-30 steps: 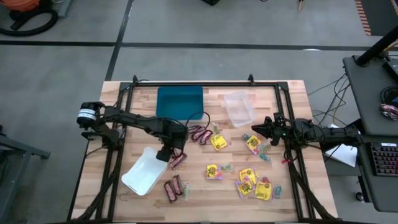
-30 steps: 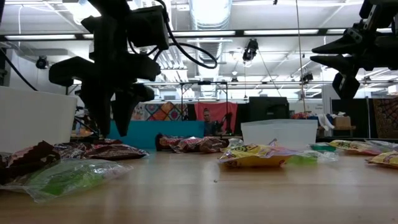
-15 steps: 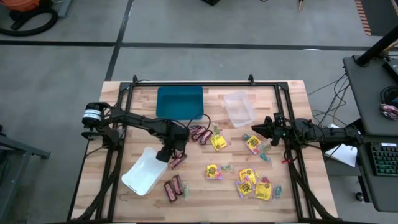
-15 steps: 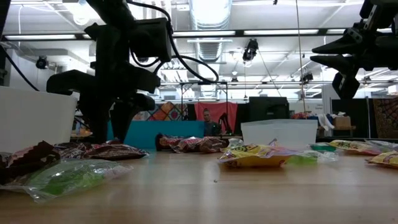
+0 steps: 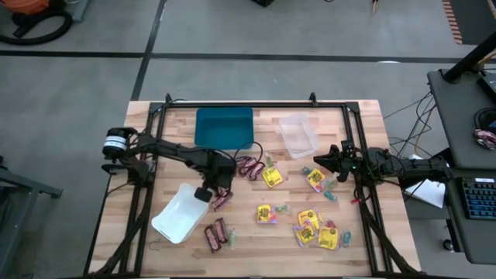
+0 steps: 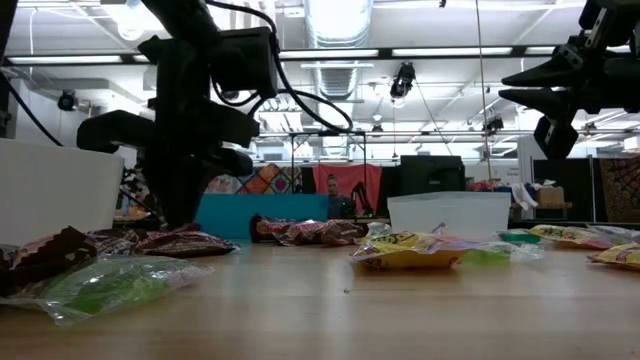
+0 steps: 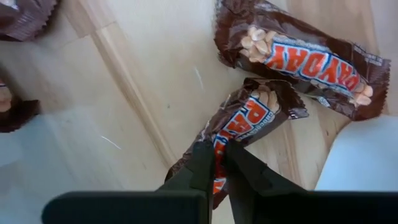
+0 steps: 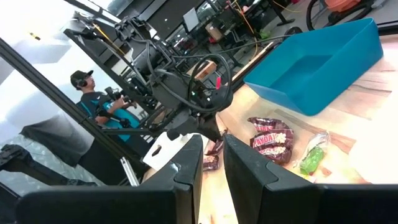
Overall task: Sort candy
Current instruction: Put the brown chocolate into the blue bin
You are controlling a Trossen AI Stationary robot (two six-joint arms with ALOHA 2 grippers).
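Observation:
Candy lies scattered over the wooden table: brown-red mini bars (image 5: 248, 166), yellow packets (image 5: 266, 213) and small pastel sweets (image 5: 330, 194). My left gripper (image 5: 211, 194) stands low beside the white tray (image 5: 180, 213), shut on one brown-red bar (image 7: 249, 121). A second bar (image 7: 305, 62) lies just beyond it. My right gripper (image 5: 314, 160) hovers above the yellow packets at the table's right. A narrow gap shows between its fingers (image 8: 213, 168), with nothing in it. My left gripper pinches the brown-red bar between its two fingers, partway along the wrapper toward one end (image 7: 219, 155). The fingers come from above, pointing down, and lie across the bar. The bar lies flat on the table.
A blue tray (image 5: 224, 128) and a clear tray (image 5: 297, 134) stand at the far side. More bars (image 5: 215, 235) lie near the front by the white tray. Yellow packets (image 5: 316, 230) cluster at the front right. A black frame runs along the table's edges.
My left gripper has gone down a little onto the brown-red bar beside the white tray and shut on it. The bar stays on the table.

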